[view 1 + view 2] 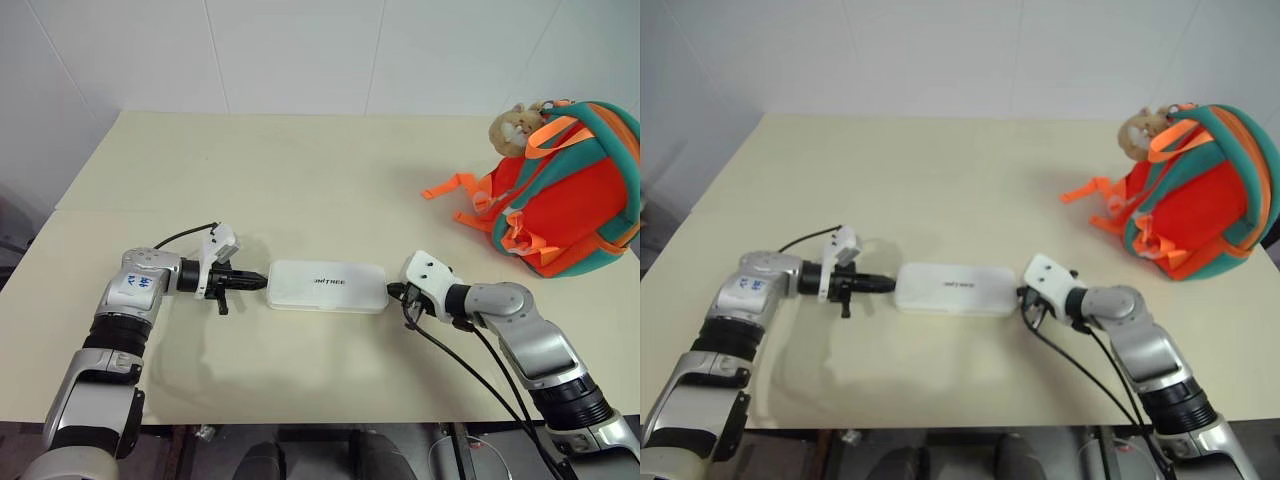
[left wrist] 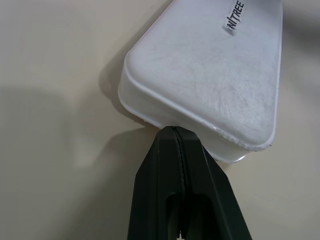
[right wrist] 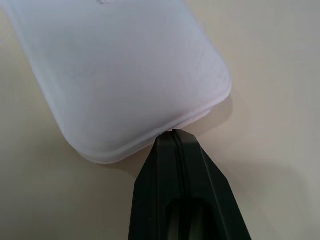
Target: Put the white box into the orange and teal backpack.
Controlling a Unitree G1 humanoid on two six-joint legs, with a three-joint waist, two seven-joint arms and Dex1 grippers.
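The white box lies flat on the cream table, its dark lettering facing up. My left gripper is shut, its tips pressed against the box's left short end. My right gripper is also shut, tips touching the box's right short end. Neither holds anything between its fingers. The orange and teal backpack stands at the table's far right, with a tan plush charm at its top and orange straps trailing toward the middle.
A white tiled wall rises behind the table. The table's front edge runs just behind my forearms. Black cables hang along my right arm.
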